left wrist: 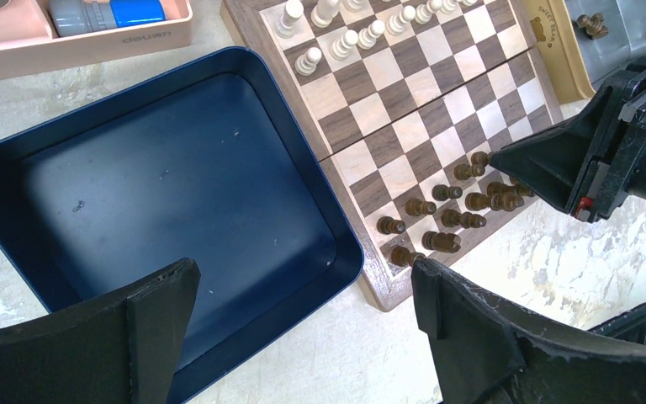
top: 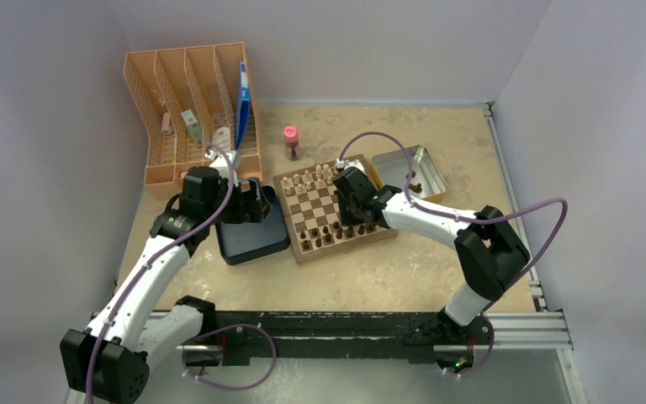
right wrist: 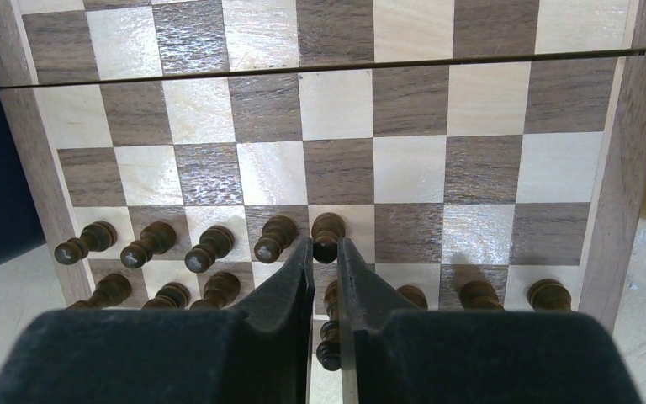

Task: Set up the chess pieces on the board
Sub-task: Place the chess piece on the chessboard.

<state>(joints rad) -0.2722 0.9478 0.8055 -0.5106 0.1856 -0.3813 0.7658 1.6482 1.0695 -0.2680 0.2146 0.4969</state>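
**Right end effector at the fifth dark pawn: hazards of release**

From left to right. My left end effector (left wrist: 303, 337) hangs with its jaws wide and nothing between them, above the dark blue box (left wrist: 160, 194), which looks empty. The box sits just beside the left edge of the board (top: 315, 208) on the tabletop (top: 370, 278).

The cream pieces (left wrist: 345, 34) fill the far ranks. The dark chess pieces (right wrist: 210, 248) stand in the two near ranks. The front rank holds five pawns running from the left, and the three squares to their right are bare.

My right end effector (right wrist: 324, 252) is narrow. Its tips flank the dark pawn (right wrist: 328, 229) at the end of that row, and I judge that it grips this pawn. More dark figures lie in the metal tin (top: 429, 168) to the right of the board.

I see three risks.

- The left finger sits very close to the neighbouring pawn, so opening too far could knock it over.
- A back-rank piece shows through the gap under the fingers, so a low or backward retreat could sweep it.
- The pawn looks near the far edge of its square, so it may be left off-centre on release.
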